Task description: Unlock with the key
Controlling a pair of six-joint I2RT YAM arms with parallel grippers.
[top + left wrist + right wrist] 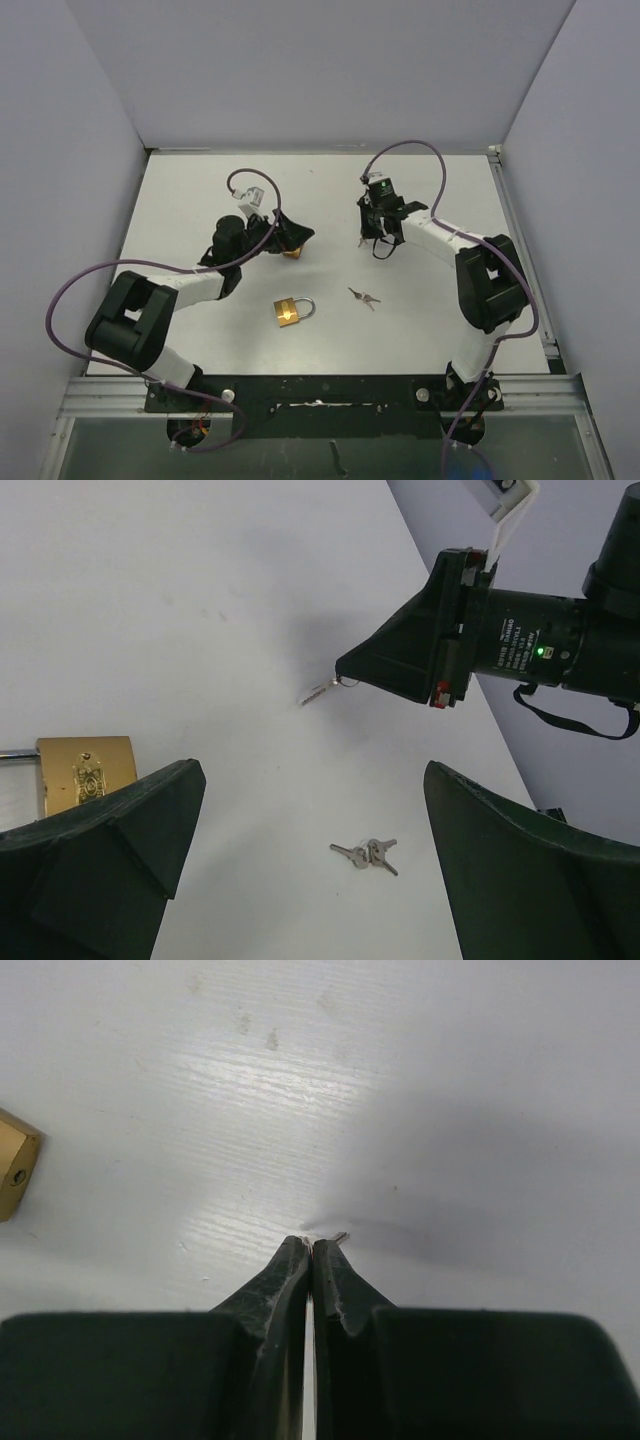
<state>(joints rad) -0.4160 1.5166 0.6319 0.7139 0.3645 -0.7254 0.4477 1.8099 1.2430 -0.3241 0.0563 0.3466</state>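
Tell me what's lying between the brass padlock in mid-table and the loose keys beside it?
Nothing. In the top view, the stretch of white table between the padlock and the keys is bare.

White tabletop (420, 340), faint scuff marks (270, 1036). Plain grey walls (300, 70) at 9, 12 and 3 o'clock. Aluminium rail (110, 402) at 6 o'clock.

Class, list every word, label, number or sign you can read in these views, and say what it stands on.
White print on the black motor housing behind the right claw: too small and blurred to read.
Embossed emblem on the brass padlock: no letters legible.
No other text shows in any view.
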